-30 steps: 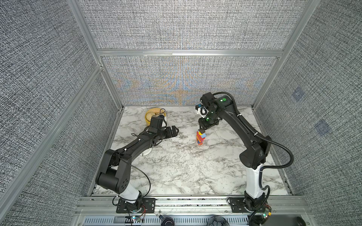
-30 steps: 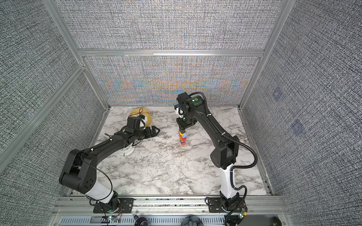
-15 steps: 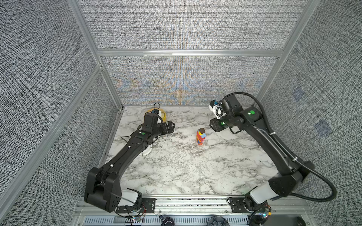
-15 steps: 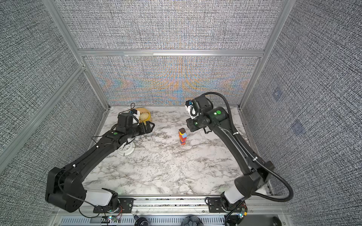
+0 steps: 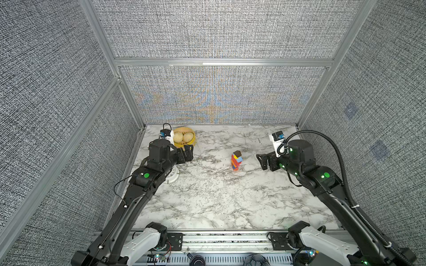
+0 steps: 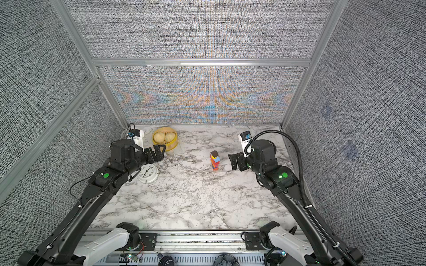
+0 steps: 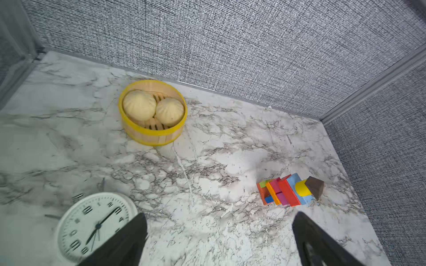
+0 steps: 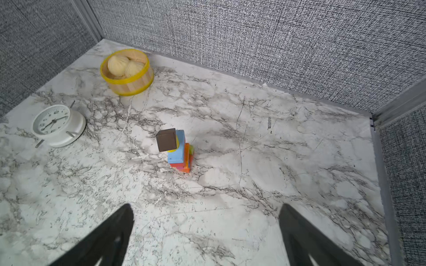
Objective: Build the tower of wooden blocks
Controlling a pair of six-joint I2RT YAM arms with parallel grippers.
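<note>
Currently, the tower [image 5: 236,161] stands upright toward the rear of the bench [image 5: 207,195], between the two arms and nearer the right one. No loose wood blocks show in any view, so stacking is judged complete (or very nearly so). At most, what is left is to draw both arms clear without bumping the column.

Hand state:
- Left hand [image 7: 219,218]: jaws spread wide, nothing between them, well apart from the tower.
- Right hand [image 8: 207,209]: jaws spread wide, empty, near the tower but not touching it.

Tower make-up, top down:
- A dark brown block [image 8: 166,139], matt and cube-shaped.
- A short yellow cylinder [image 7: 302,187] beneath it.
- A blue block [image 8: 176,154], then a red bar [image 7: 288,192], then pink, orange and lime pieces.

All but the cylinder have flat painted faces and square edges. The layers are not flush: several overhang, and the brown cube sits off-centre, so the column is judged sensitive to a knock.

The bench is white marble-pattern with grey veining. A slatted wooden basket [image 7: 147,135] with yellow bands holds two pale pleated buns. A white round clock [image 7: 92,225] lies face up.
</note>
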